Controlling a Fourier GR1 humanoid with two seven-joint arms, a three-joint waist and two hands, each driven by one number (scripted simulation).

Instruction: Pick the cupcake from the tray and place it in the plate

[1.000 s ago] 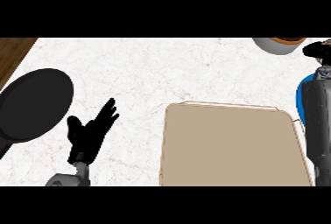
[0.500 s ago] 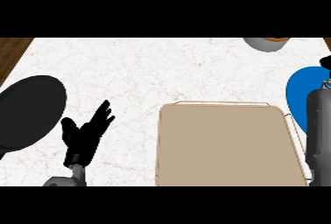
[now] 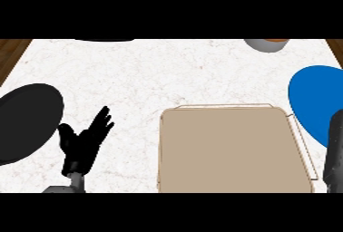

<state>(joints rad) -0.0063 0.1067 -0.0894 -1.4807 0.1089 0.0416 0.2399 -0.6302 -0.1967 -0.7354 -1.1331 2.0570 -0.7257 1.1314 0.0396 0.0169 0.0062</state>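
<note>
Looking down at the counter, nothing shows a cupcake: the tray, at about five o'clock in the view, presents a bare tan surface inside a thin rim, so where the task's thing sits cannot be told from here. The blue plate lies at three o'clock, just beside the tray's right rim and cut off by the view's edge. A grey forearm rises along the right edge at four o'clock and overlaps the plate's lower part; the right hand itself is out of view, so whether it grasps anything cannot be told. The left hand rests at eight o'clock, fingers straight and released, holding nothing, next to a dark round pan at nine o'clock. To do the step well, the robot would likely need the cupcake confirmed in sight first, then a lowering over bare blue plate rather than its rim nearest the tray. A grey bowl at one o'clock is clipped by the top, its contents hard to make out.
</note>
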